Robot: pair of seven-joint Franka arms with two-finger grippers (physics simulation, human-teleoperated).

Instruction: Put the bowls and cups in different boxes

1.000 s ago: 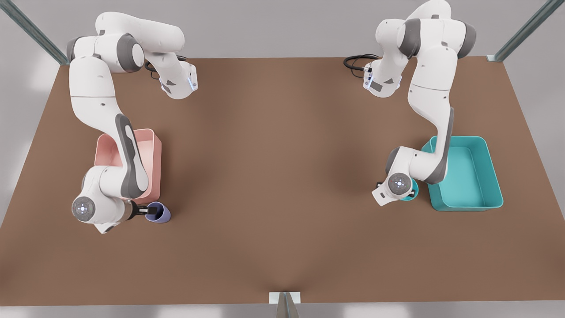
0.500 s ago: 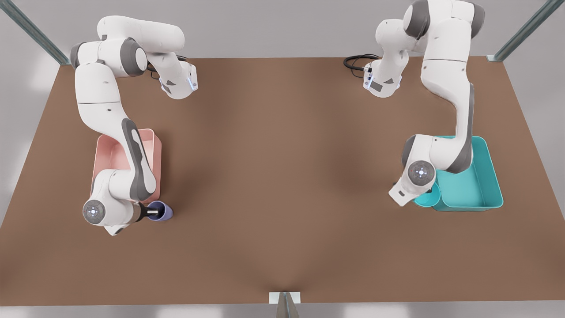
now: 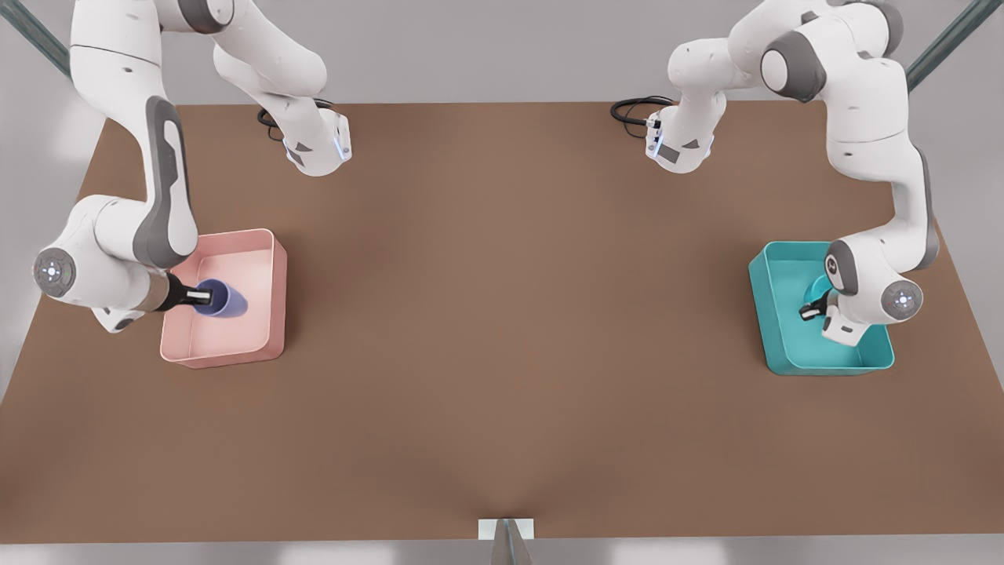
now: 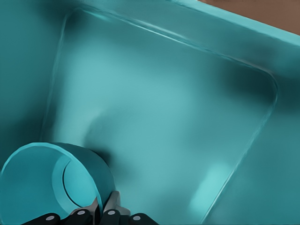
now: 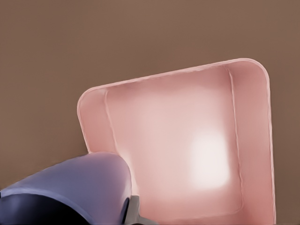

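Observation:
On the front view's left, my right gripper (image 3: 205,297) is shut on the rim of the lavender cup (image 3: 226,301). It holds the cup tilted above the pale pink bin (image 3: 278,275). The right wrist view has the cup (image 5: 70,187) close up over the pink bin (image 5: 187,140). On the front view's right, my left gripper (image 3: 812,308) is shut on the teal bowl (image 3: 820,287) over the teal bin (image 3: 823,366). In the left wrist view my left gripper (image 4: 104,208) pinches the wall of the bowl (image 4: 37,187), which hangs tipped above the floor of the teal bin (image 4: 164,117).
The brown table (image 3: 502,314) stretches wide between the two bins. Both arm bases (image 3: 318,149) stand at the far edge, with a black cable (image 3: 631,110) beside the one on the front view's right. A small bracket (image 3: 506,530) sits at the near edge.
Both arms lifted their loads off the table. The cup moved from in front of the pink bin to above it. The bowl moved from beside the teal bin to above its inside.

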